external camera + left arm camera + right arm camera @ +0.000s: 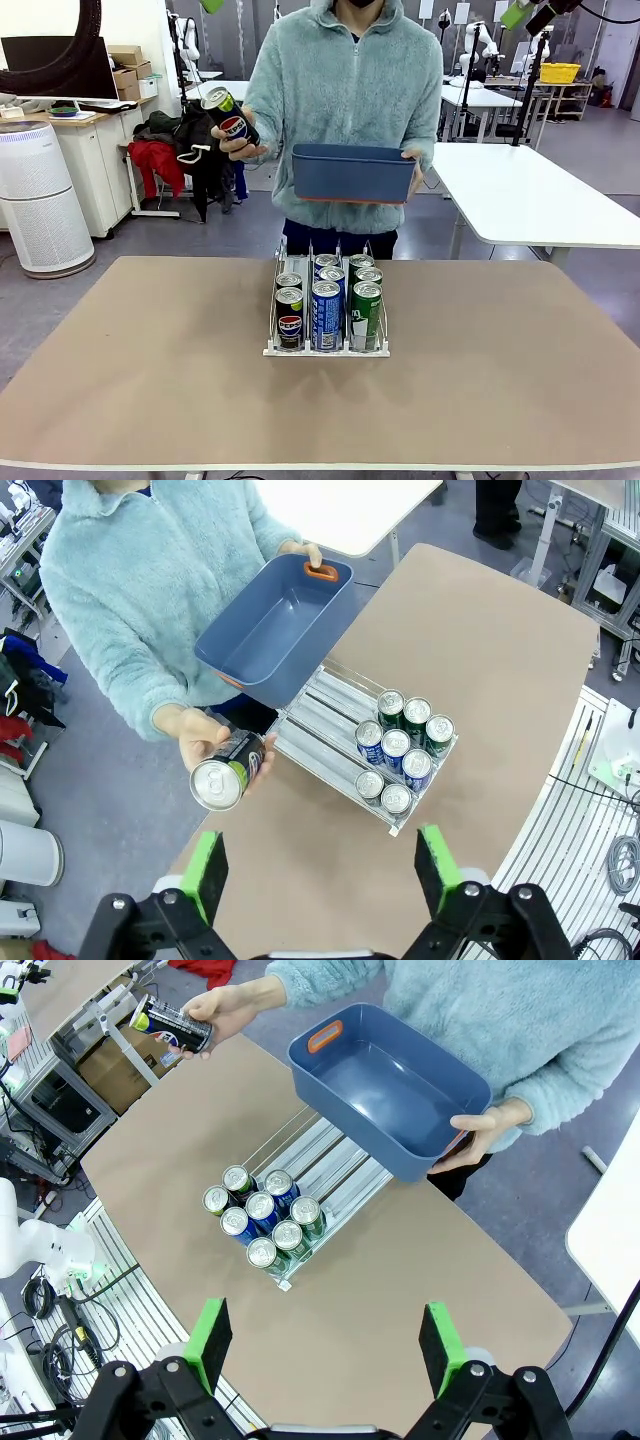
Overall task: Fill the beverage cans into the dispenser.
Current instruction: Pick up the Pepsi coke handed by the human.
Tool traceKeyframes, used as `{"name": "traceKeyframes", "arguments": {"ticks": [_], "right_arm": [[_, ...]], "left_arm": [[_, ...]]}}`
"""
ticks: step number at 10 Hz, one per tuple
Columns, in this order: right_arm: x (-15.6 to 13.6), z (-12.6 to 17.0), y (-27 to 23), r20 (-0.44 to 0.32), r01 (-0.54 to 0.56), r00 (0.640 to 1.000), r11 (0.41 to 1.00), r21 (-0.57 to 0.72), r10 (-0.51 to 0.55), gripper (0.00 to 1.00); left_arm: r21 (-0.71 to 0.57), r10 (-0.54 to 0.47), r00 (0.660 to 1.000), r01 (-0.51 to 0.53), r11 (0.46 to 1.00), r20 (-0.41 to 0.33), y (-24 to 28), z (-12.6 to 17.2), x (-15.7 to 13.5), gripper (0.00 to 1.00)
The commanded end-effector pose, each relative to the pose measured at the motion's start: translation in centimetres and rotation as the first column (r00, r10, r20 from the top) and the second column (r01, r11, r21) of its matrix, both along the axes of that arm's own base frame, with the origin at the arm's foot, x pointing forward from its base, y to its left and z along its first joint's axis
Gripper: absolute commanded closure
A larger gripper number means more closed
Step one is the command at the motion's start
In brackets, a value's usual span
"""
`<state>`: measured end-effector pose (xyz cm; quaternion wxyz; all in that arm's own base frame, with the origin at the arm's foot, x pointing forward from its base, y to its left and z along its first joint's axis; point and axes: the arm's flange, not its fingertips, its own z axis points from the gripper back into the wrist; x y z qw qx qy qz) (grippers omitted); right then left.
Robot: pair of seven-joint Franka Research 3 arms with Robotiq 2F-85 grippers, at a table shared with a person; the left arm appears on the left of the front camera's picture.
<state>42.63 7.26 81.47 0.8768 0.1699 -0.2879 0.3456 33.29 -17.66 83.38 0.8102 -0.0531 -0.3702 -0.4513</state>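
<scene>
Dispenser (318, 712) holds eight cans (327, 302); person (330, 85) holds ninth can (229, 116).

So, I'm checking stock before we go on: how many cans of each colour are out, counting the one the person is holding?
Black cans: 3 (2 in the dispenser, 1 in the person's hand)
Blue cans: 3
Green cans: 3
Total: 9

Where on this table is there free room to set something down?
The table is bare left, right and in front of the dispenser. The dispenser's rear end, nearest the person, is free too. Crowded: its front, packed with cans.
</scene>
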Motion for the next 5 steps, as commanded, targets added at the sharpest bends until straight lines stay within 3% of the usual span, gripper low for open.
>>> {"name": "traceKeyframes", "arguments": {"ticks": [1,5], "right_arm": [[-0.2,-0.1,0.0,0.000,-0.007,1.000,1.000,0.005,0.007,0.00],[-0.2,-0.1,0.0,0.000,-0.007,1.000,1.000,0.005,0.007,0.00]], "left_arm": [[0.000,0.000,1.000,0.000,1.000,0.000,0.0,0.0,0.0,0.00],[0.008,0.045,0.999,-0.045,0.999,-0.013,0.8,-1.3,1.0,0.00]]}}
